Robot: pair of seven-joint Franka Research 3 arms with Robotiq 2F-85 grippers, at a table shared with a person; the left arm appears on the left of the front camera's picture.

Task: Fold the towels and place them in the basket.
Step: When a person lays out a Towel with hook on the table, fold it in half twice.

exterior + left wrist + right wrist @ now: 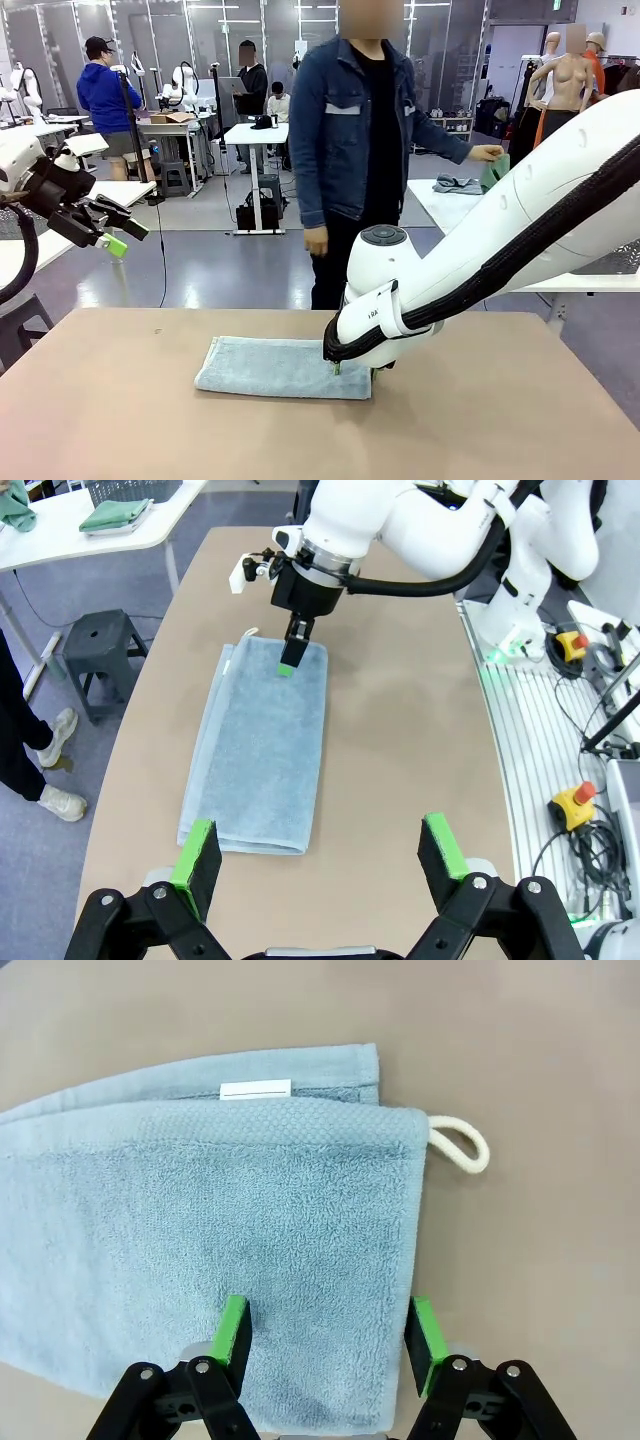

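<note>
A: Tan table (120,400), lab behind. On it the blue towel (280,367) lies flat mid-table, folded lengthwise, long axis running left-right.
B: Which arm is nearer?
A: Right. The right gripper (328,1312) is down at the towel's right short end, the end with the loop (462,1145). The left gripper (320,842) hangs high off the left end, well apart.
B: Jaws?
A: Right: part open, holding nothing. One pad (233,1325) is over the terry, the other just beside the short edge. Can't tell if they touch the cloth. Left: wide open, empty.
B: So the next fold takes that end along the long axis, leftward?
A: My guess, yes. The basket (135,488) sits on a side table (60,535), well apart.
</note>
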